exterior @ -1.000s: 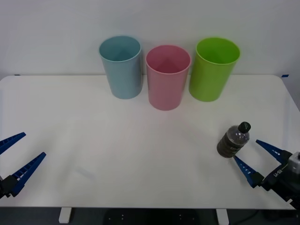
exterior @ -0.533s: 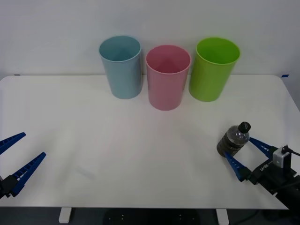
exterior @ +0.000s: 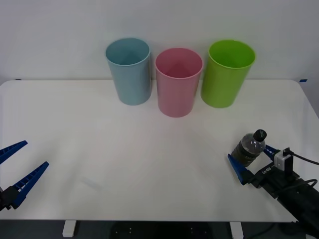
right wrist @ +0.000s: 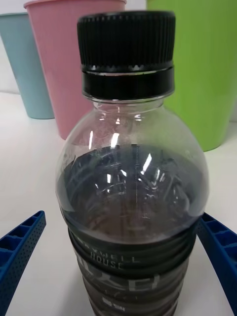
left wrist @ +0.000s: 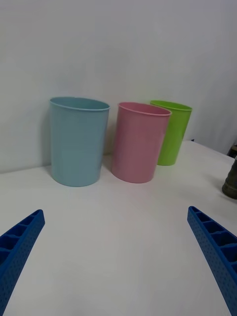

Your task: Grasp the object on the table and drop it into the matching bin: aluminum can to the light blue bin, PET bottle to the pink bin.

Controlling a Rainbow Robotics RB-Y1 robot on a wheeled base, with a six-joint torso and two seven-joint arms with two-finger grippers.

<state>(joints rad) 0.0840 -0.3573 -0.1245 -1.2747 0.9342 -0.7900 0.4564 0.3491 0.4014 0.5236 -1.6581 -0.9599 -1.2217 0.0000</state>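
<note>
My left gripper (exterior: 15,172) is waiting at 8 o'clock on the table (exterior: 124,149), fingers spread wide and holding nothing. At 12 o'clock the light blue bin (exterior: 128,70), the pink bin (exterior: 178,81) and a lime green bin (exterior: 227,72) are standing in a row, and I am seeing nothing inside them. At 4 o'clock my right gripper (exterior: 251,162) is sitting spread around the PET bottle (exterior: 248,149), one finger on each side, not squeezing yet. If one finger is bumping it first, I think the bottle could tip over.
</note>
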